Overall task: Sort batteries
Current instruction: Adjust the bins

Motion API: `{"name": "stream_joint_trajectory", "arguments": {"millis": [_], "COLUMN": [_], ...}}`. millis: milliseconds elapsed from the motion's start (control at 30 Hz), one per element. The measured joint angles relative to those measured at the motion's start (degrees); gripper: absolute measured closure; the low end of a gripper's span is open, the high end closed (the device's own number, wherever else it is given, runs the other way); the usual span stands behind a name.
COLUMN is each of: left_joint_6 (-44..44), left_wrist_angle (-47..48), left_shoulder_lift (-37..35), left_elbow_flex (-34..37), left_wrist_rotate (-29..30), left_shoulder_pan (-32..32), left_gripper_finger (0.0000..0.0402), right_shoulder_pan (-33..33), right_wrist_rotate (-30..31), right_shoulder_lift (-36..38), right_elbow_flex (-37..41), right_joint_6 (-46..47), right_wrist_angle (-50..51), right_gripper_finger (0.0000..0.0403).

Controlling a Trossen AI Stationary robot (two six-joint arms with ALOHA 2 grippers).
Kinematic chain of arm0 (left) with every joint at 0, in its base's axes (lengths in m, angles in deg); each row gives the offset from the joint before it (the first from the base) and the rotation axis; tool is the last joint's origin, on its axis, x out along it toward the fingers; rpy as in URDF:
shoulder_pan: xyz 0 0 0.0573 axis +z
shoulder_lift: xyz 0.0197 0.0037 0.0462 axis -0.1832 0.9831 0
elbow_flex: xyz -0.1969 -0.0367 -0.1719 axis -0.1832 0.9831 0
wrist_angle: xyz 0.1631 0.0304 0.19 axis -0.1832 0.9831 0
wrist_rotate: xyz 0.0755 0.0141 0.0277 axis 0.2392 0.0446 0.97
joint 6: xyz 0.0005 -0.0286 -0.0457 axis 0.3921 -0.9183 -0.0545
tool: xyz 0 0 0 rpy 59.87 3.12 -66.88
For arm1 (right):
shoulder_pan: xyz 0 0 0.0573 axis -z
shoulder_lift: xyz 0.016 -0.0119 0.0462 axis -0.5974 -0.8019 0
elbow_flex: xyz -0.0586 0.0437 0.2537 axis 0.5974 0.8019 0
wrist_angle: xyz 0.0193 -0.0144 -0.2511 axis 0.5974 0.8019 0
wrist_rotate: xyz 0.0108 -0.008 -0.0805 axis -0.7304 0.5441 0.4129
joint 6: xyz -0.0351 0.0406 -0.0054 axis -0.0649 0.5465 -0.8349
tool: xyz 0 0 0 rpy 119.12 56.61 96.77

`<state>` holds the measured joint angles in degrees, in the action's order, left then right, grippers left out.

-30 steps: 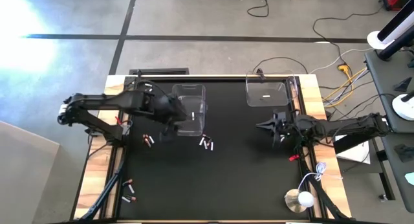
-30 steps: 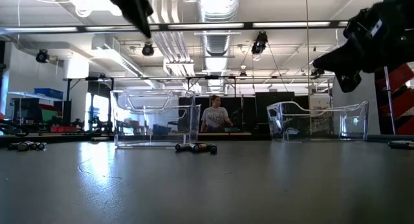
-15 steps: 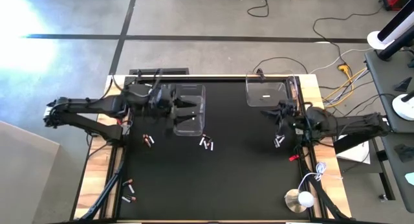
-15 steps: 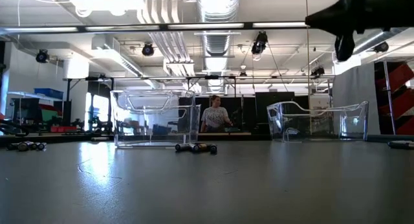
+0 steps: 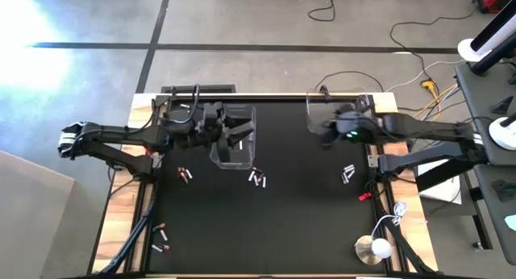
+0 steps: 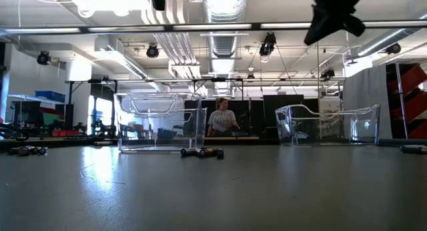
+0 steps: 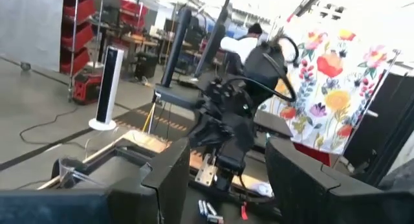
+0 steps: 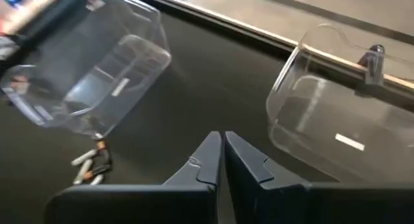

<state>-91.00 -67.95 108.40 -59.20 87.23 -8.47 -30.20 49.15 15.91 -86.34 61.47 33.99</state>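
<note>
Sort barely begun, by my read. Most of the small cylindrical batteries lie loose on the black table mat (image 5: 274, 231), well apart in four lots:
- silvery-white cluster (image 5: 257, 178) near centre, just at 6 o'clock of the left clear plastic bin (image 5: 235, 136); same lot shows in low view (image 6: 201, 152) in front of that bin.
- silvery-white group (image 5: 348, 174) at 3 o'clock, near mat's right edge.
- dark, copper-ended pair (image 5: 185, 175) at 9 o'clock.
- more dark/copper cells (image 5: 160, 239) at 7–8 o'clock, by the front-left corner.

Right clear plastic bin (image 5: 332, 114), 1 o'clock: one small white sliver on its floor (image 8: 350, 141) — a cell or a label, can't tell. Left bin: looks empty bar a similar white sliver.

Left gripper (image 5: 234, 139) hangs over the left bin, fingers (image 7: 169, 179) apart w/ a clear gap; nothing visible between them. Right gripper (image 5: 326, 132) at front-left edge of right bin, raised off the mat; wrist view shows its fingertips (image 8: 220, 160) pressed together, nothing seen in them.

Small red clip-like piece (image 5: 364, 196) at 4 o'clock, not part of the sort. A person stands far back in the room (image 6: 220, 120).

Left to do, as I judge: nearly all cells need lifting and splitting by type.
</note>
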Motion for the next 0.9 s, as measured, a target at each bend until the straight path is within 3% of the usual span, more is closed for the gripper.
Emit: {"name": "stream_joint_trajectory", "arguments": {"millis": [133, 333, 533, 700, 900], "left_joint_6": [0.08, -0.03, 1.6, -1.04, -1.65], "left_wrist_angle": [6.31, 13.2, 14.6, 18.26, 20.03], "left_shoulder_lift": [-0.04, -1.88, -2.05, -1.99, -2.03], "left_elbow_flex": [-3.49, -8.92, -10.46, -9.02, -8.32], "left_wrist_rotate": [-1.24, -1.71, -1.73, -1.73, -1.73], "left_shoulder_pan": [0.0, -0.74, -2.21, -3.57, -4.7], "left_gripper_finger": [0.0221, 0.0221, 0.0221, 0.0221, 0.0221], "right_shoulder_pan": [5.67, 17.24, 24.58, 26.58, 27.41], "right_wrist_rotate": [-1.64, -14.84, -17.39, -20.16, -20.22], "right_shoulder_lift": [-7.3, -16.82, -26.32, -31.88, -36.5], "right_elbow_flex": [-6.4, -11.03, -12.79, -14.11, -14.93], "right_joint_6": [-2.02, -5.99, -6.0, -6.32, -6.4], "right_wrist_angle": [2.01, 2.8, 4.03, 4.1, 4.06], "right_gripper_finger": [0.039, 0.0376, 0.0301, 0.0231, 0.0195]}}
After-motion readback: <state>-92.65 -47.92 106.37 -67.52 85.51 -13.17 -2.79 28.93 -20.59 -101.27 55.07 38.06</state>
